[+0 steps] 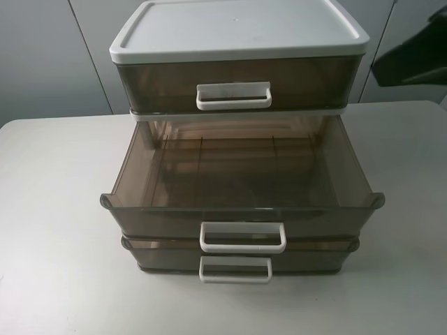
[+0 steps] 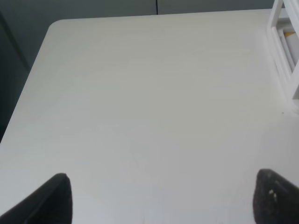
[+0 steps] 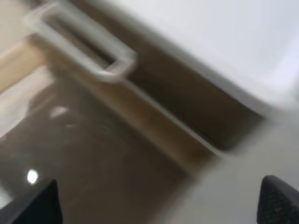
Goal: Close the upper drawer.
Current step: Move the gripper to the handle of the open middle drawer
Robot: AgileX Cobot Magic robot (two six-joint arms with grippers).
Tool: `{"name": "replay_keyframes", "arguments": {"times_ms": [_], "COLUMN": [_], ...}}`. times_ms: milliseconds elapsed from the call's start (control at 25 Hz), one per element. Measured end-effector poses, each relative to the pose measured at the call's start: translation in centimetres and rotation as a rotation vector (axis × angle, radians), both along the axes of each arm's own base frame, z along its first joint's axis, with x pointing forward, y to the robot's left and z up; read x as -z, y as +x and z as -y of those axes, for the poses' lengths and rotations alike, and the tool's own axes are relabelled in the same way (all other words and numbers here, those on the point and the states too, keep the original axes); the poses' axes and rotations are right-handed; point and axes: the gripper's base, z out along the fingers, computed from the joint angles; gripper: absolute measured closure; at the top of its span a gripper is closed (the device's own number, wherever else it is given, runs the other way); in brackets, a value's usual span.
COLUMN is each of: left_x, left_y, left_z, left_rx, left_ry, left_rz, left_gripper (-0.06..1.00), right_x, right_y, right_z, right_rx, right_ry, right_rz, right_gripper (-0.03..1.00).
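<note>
Drawer unit point(image 1: 237, 31) on white table point(image 1: 56, 209). Top drawer point(image 1: 160, 82) shut. Middle drawer point(image 1: 241, 183) pulled well out, handle point(image 1: 242, 237) fwd. Bottom drawer point(image 1: 160, 259) pulled out too. Left gripper point(image 2: 161, 200) over bare table, fingers wide apart, nothing held. Right gripper point(image 3: 159, 200) high up, right of the drawer unit, fingers apart; view blurred.

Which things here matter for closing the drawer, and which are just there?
Job: open middle drawer, handle, right gripper.
Just there: closed top drawer, bottom drawer, table, left gripper, open over bare table.
</note>
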Motion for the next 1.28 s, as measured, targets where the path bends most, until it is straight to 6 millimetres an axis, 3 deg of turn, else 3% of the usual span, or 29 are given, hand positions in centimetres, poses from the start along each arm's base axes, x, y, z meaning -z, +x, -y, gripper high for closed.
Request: {"name": "replay_keyframes", "arguments": {"times_ms": [280,440,680,840,1280], "left_x": [0.0,0.0,0.0,0.0,0.0], "left_y": [0.0,0.0,0.0,0.0,0.0], "left_z": [0.0,0.0,0.0,0.0,0.0], "left_rx": [0.0,0.001,0.001,0.001,0.001], "left_ry": [0.0,0.002,0.002,0.002,0.002], "left_rz": [0.0,0.0,0.0,0.0,0.0], "left_gripper": [0.2,0.2,0.2,0.2,0.2], "right_x": [3.6,5.9,9.4,10.6,13.5], "right_y": [-2.3,-3.5,-4.3,-5.1,-4.7], "right_z": [-8.4,-11.3,-14.0,-15.1,-16.1], "right_rx": [-0.424,-0.539,-0.603,-0.67,-0.699], "right_ry": [-0.184,-0.269,-0.361,-0.4,-0.512], "right_rz": [-0.074,-0.139,-0.276,-0.3,-0.33], "right_gripper": [0.34,0.34,0.34,0.34,0.34]}}
